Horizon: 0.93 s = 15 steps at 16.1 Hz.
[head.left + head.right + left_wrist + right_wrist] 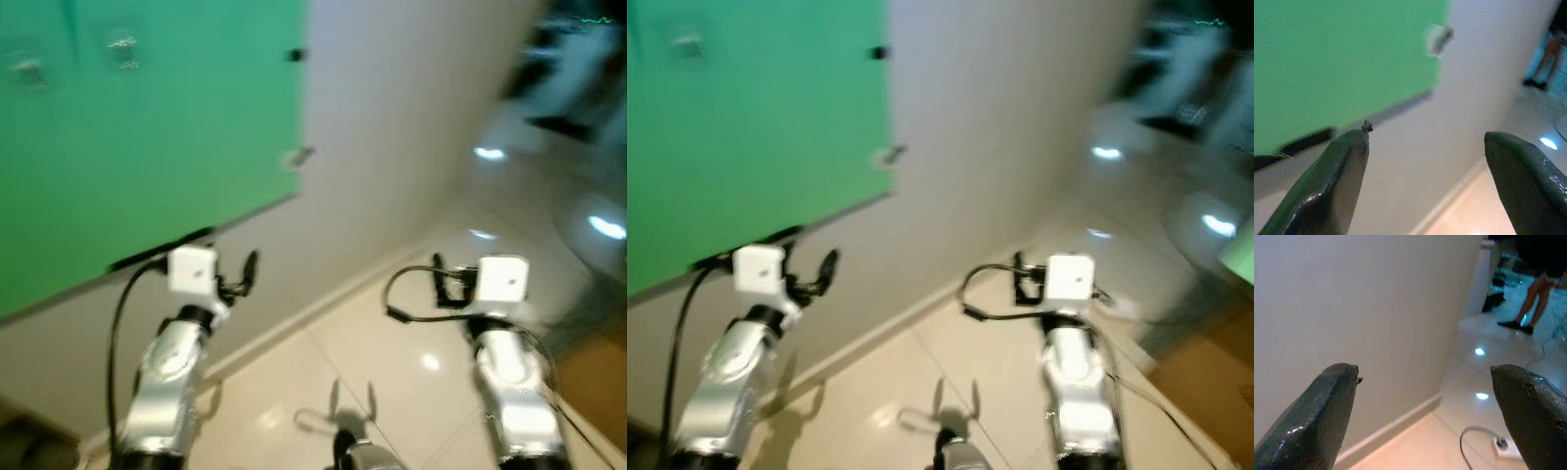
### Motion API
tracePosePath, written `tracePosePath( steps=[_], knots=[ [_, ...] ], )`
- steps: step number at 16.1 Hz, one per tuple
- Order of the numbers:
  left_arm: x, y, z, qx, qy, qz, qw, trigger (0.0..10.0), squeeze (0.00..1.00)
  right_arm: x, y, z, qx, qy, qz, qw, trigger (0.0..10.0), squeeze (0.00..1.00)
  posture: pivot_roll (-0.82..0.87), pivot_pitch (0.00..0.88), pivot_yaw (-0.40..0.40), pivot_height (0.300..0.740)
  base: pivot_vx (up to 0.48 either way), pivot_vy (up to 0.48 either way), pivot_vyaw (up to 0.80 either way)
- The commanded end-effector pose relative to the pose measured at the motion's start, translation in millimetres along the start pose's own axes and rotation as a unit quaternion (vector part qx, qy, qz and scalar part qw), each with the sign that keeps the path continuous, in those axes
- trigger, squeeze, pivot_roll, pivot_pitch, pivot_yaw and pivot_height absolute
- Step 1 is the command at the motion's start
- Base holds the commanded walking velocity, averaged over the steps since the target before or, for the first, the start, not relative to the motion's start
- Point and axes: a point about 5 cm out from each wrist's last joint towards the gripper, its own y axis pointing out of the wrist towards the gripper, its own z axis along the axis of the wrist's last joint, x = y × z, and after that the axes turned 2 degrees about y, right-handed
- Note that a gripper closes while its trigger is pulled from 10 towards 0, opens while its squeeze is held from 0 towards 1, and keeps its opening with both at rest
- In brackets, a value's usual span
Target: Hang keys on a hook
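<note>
Below the green board (pixel 147 127), left end effector (pixel 1425 181) and right end effector (pixel 1425 416) both spread apart, empty; keys not yet picked up, hanging undone.

Pretty blurry here. Both silver arms reach out over a glossy tile floor (pixel 921 382), toward a white wall (pixel 989 147) with a green board (pixel 745 127).
</note>
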Motion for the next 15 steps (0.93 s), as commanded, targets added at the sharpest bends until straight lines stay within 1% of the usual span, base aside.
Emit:
tracePosePath(
  steps=[1,3,4,5,6,7,8,10,11,12,13,15],
  knots=[
    [8.8,3.5,1,0.006,-0.005,-0.025,1.000,10.0,0.00,3.9,-0.5,3,0.006,-0.004,-0.005,1.000,10.0,0.00,-0.12,0.059,-0.006,0.740,0.000,0.000,-0.74],
    [10.4,3.6,-5,0.001,-0.004,-0.030,1.000,10.0,0.00,4.8,0.6,3,0.010,-0.006,-0.010,1.000,10.0,0.00,-0.12,0.046,-0.013,0.740,0.000,0.000,-0.73],
    [7.3,2.9,-10,-0.004,-0.006,-0.017,1.000,10.0,0.00,7.4,1.3,7,0.022,-0.004,-0.020,1.000,10.0,0.00,-0.12,0.034,-0.019,0.740,0.000,0.000,-0.73],
    [-0.3,-1.4,-6,0.024,0.006,0.012,1.000,10.0,0.00,13.2,-1.6,12,0.054,-0.020,-0.031,0.998,10.0,0.00,-0.12,0.021,-0.031,0.740,0.000,0.000,-0.73],
    [-6.1,-5.6,1,0.049,-0.005,0.024,0.998,10.0,0.00,17.5,-4.1,9,0.052,-0.015,-0.044,0.998,10.0,0.00,-0.11,0.018,-0.036,0.740,0.000,0.000,-0.71],
    [-6.2,-8.7,7,0.064,-0.016,0.027,0.997,10.0,0.00,22.5,-6.2,2,0.034,-0.008,-0.053,0.998,10.0,0.00,-0.10,0.014,-0.038,0.740,0.000,0.000,-0.71],
    [-5.1,-7.3,10,0.064,-0.014,0.028,0.997,10.0,0.00,24.2,-5.5,0,0.026,-0.006,-0.057,0.998,10.0,0.00,-0.09,0.017,-0.043,0.740,0.000,0.000,-0.71],
    [-0.9,1.9,17,0.068,0.012,0.011,0.998,10.0,0.00,18.9,2.6,2,0.021,-0.007,-0.041,0.999,10.0,0.00,-0.08,0.017,-0.042,0.740,0.000,0.000,-0.70],
    [0.3,5.4,19,0.074,0.005,0.007,0.997,10.0,0.00,16.7,6.7,4,0.025,-0.009,-0.034,0.999,10.0,0.00,-0.08,0.014,-0.044,0.740,0.000,0.000,-0.70],
    [4.5,11.3,21,0.074,0.012,-0.002,0.997,10.0,0.00,13.4,11.0,10,0.037,-0.010,-0.024,0.999,10.0,0.00,-0.08,0.015,-0.045,0.740,0.000,-0.435,-0.70],
    [5.4,13.0,22,0.074,0.013,-0.003,0.997,10.0,0.00,11.6,11.7,11,0.042,-0.015,-0.018,0.999,10.0,0.00,-0.08,0.014,-0.044,0.740,0.000,-0.435,-0.70],
    [9.0,19.6,22,0.068,0.006,-0.007,0.998,10.0,0.00,8.7,14.3,14,0.045,-0.021,-0.010,0.999,10.0,0.00,-0.11,0.013,-0.040,0.740,0.000,-0.429,-0.70]
  ],
)
